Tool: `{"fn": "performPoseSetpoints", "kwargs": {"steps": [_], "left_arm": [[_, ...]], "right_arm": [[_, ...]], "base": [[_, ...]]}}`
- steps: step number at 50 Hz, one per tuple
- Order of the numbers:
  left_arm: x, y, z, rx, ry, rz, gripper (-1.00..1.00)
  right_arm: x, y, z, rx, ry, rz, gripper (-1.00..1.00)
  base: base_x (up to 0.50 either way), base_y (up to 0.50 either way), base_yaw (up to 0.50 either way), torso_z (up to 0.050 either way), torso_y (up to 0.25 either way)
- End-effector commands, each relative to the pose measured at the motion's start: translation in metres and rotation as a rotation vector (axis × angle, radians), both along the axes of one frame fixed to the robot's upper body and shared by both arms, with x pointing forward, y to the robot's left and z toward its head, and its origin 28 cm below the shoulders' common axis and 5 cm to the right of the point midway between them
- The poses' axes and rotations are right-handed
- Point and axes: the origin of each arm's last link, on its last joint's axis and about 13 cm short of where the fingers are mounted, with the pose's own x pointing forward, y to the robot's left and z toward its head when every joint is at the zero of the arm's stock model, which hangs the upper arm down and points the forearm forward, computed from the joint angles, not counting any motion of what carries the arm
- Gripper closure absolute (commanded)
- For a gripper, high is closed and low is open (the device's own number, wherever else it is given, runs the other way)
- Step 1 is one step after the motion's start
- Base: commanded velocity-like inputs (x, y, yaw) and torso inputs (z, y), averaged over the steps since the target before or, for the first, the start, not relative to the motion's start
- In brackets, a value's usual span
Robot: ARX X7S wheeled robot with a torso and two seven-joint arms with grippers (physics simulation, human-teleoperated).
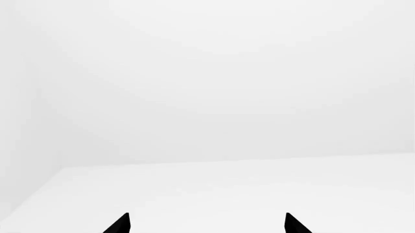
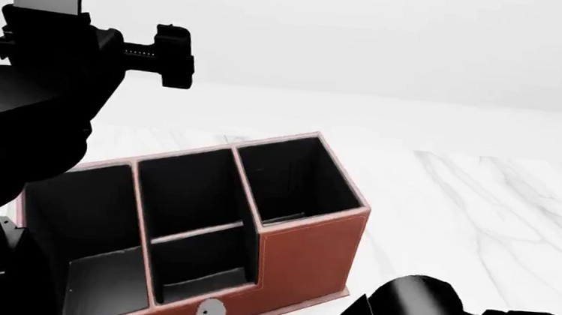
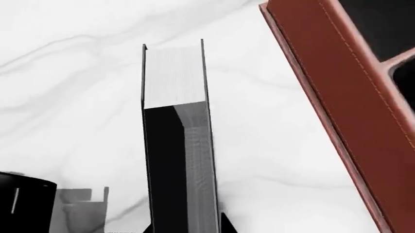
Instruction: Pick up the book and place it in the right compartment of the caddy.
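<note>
Right pincer is gripping the book at its lower end, standing over the marble worktop just beside the caddy. Looks stiff, light, slick-covered; clamp the flat covers. Left pincer is spread wide, holding nothing.

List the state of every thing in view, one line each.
Book: between the right end effector's fingers, beside the caddy, not yet in it.
Caddy: upright on the table, compartments open on top.
Right compartment: holds no book.
Left end effector: open, holding nothing.
Right end effector: shut on the book.
</note>
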Motion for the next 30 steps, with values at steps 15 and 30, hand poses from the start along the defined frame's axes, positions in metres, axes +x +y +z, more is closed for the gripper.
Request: {"fn": "performPoseSetpoints", "kwargs": {"steps": [15,30], "left_arm": [[0.000,0.000,0.000,0.003,0.001,0.002,-1.00],[0.000,0.000,0.000,0.007,0.006,0.002,-1.00]], "right_arm": [[-0.011,-0.027,0.066,0.102,-0.166,-0.111,1.00],[-0.005,-0.035,0.100,0.199,-0.212,-0.216,1.00]], "base": [[0.00,0.00,0.00,0.000,0.000],[0.00,0.00,0.00,0.000,0.000]]}}
